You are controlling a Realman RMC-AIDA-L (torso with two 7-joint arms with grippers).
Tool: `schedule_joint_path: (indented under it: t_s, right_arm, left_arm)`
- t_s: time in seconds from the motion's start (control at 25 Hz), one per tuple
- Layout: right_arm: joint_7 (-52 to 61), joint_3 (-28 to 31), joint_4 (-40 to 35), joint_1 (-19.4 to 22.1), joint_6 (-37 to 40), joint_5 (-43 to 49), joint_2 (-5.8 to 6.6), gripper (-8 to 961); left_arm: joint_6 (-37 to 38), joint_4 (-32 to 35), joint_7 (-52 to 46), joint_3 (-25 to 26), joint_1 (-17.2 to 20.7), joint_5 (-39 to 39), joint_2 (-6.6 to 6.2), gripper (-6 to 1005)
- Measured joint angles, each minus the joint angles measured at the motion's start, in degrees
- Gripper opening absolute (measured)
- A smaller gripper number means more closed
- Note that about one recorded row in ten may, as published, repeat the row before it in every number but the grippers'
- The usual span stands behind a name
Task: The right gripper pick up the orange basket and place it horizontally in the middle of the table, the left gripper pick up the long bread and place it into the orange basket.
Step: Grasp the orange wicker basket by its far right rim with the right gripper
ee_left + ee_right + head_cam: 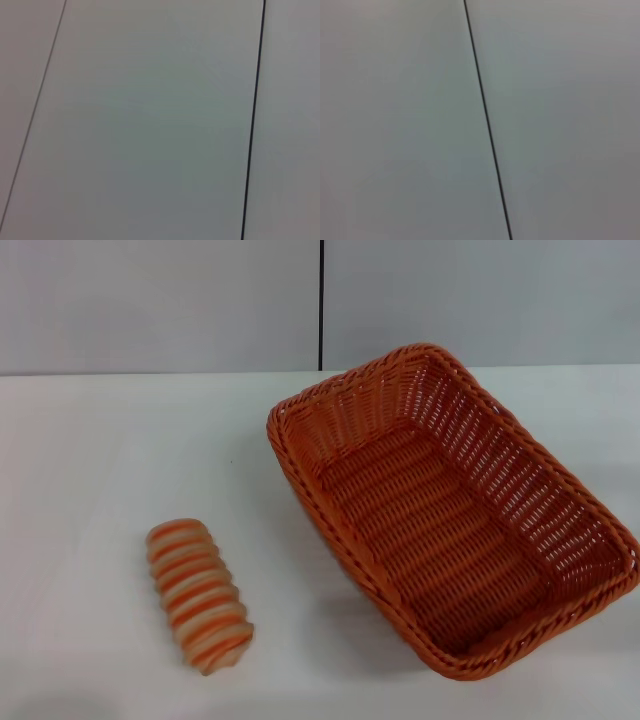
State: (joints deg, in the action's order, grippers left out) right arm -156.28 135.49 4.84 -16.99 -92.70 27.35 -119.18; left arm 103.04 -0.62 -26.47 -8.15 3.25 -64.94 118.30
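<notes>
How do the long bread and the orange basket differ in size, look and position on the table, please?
The long bread is far smaller than the orange basket. The bread is a solid ridged roll striped orange-brown and cream; the basket is an open woven container, empty. The bread lies on the robot's left, the basket on its right. Both rest slanted on the table, apart from each other, with neither gripper in view.

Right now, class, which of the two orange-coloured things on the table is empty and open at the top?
The orange basket, the large woven one on the right. The long bread left of it is a small, solid striped roll.
</notes>
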Motion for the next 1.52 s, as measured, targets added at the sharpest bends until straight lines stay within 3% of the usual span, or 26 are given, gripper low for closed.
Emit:
schedule_joint_path:
  t_s: [0.52, 0.64, 0.68, 0.72, 0.84, 0.88, 1.04, 1.08, 1.16, 1.28, 1.32, 1.44, 1.48, 1.52]
  right_arm:
    - [5.7, -1.6, 1.3, 0.1, 2.0, 0.7, 0.52, 538]
    - [15.0, -3.4, 7.6, 2.0, 6.1, 2.7, 0.70, 537]
    - [22.9, -3.9, 14.7, 4.0, 12.3, 6.0, 0.57, 537]
    - [22.9, -3.9, 14.7, 4.0, 12.3, 6.0, 0.57, 536]
    - [37.4, -4.0, 27.3, 6.3, 23.1, 14.8, 0.37, 536]
    - [46.6, -4.0, 33.8, 6.8, 27.6, 22.0, 0.50, 535]
    - [59.6, -4.0, 42.8, 7.1, 32.2, 32.3, 0.52, 534]
    - [68.4, -5.0, 47.6, 7.1, 34.9, 38.4, 0.35, 534]
    - [72.9, -6.1, 49.6, 7.0, 36.2, 41.3, 0.25, 533]
    - [87.9, -13.7, 54.2, 6.4, 42.0, 51.6, 0.17, 533]
    - [87.9, -13.7, 54.2, 6.4, 42.0, 51.6, 0.17, 533]
    - [99.3, -19.8, 58.8, 6.2, 45.4, 60.9, 0.31, 532]
    - [107.9, -21.8, 62.5, 5.8, 45.3, 68.8, 0.47, 532]
    - [107.9, -21.8, 62.5, 5.8, 45.3, 68.8, 0.47, 532]
  left_arm:
    - [0.0, 0.7, 0.1, 0.0, -1.0, -0.2, -0.13, 839]
    - [-0.3, 1.9, 0.1, -0.1, -1.3, -0.2, -0.19, 838]
    - [-0.9, 2.5, 0.1, -0.1, -1.8, -0.2, -0.22, 838]
    - [-0.9, 2.5, 0.1, -0.1, -1.8, -0.2, -0.22, 838]
    - [-2.3, 3.3, 0.1, -0.1, -2.7, -0.2, -0.26, 837]
    - [-3.2, 3.8, 0.1, -0.1, -3.1, -0.2, -0.27, 837]
    - [-5.4, 4.6, 0.1, -0.2, -4.1, -0.2, -0.27, 836]
    - [-5.4, 4.6, 0.1, -0.2, -4.1, -0.2, -0.27, 835]
    - [-7.3, 5.1, 0.1, -0.2, -5.0, -0.2, -0.27, 835]
    - [-8.4, 5.3, 0.1, 0.0, -5.8, -0.2, -0.26, 834]
    - [-8.5, 5.5, 0.1, 0.1, -6.1, -0.2, -0.26, 834]
    - [-8.6, 5.7, 0.1, 0.2, -6.5, -0.1, -0.26, 833]
    - [-8.7, 6.0, 0.1, 0.2, -6.8, 0.1, -0.26, 833]
    - [-8.7, 6.0, 0.1, 0.2, -6.8, 0.1, -0.26, 833]
